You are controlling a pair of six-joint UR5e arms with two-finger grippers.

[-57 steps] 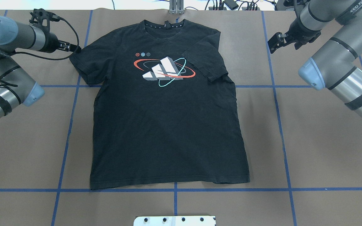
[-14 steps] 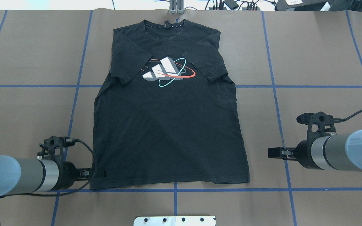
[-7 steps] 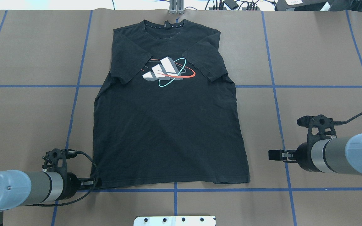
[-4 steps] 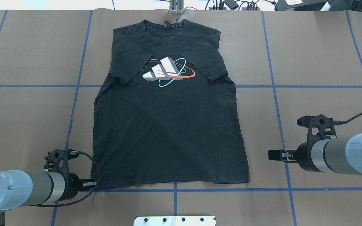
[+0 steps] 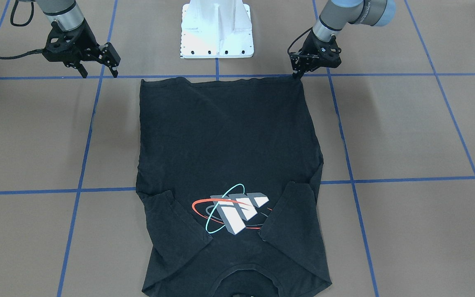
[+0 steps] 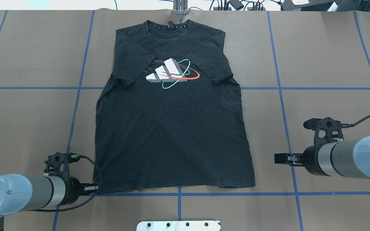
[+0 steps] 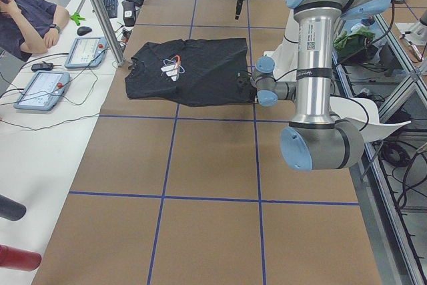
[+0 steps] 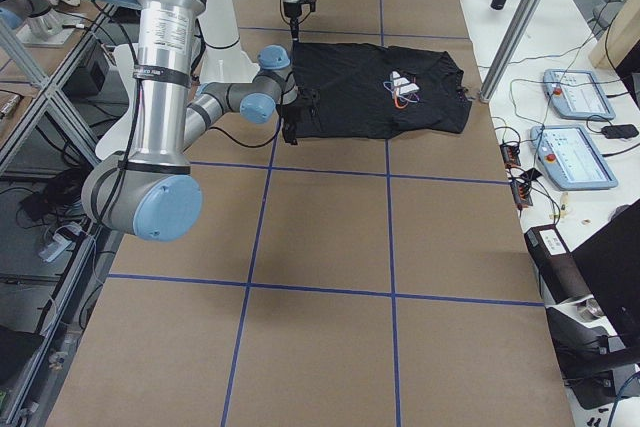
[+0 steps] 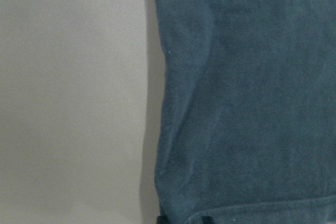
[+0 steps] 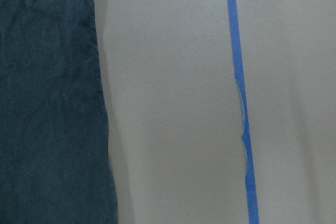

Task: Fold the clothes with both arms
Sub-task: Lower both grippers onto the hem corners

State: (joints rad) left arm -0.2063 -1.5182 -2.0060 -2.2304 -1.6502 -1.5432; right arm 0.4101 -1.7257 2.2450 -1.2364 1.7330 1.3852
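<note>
T-shirt (image 5: pixel 229 144) hem corner at left tool (image 5: pixel 295 75); right tool (image 5: pixel 99 73) well apart.

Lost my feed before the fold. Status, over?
Left claw at hem corner of T-shirt, grip unconfirmed. Right claw open, clear of cloth. Shirt flat, sleeves folded in. No obstruction seen.
</note>
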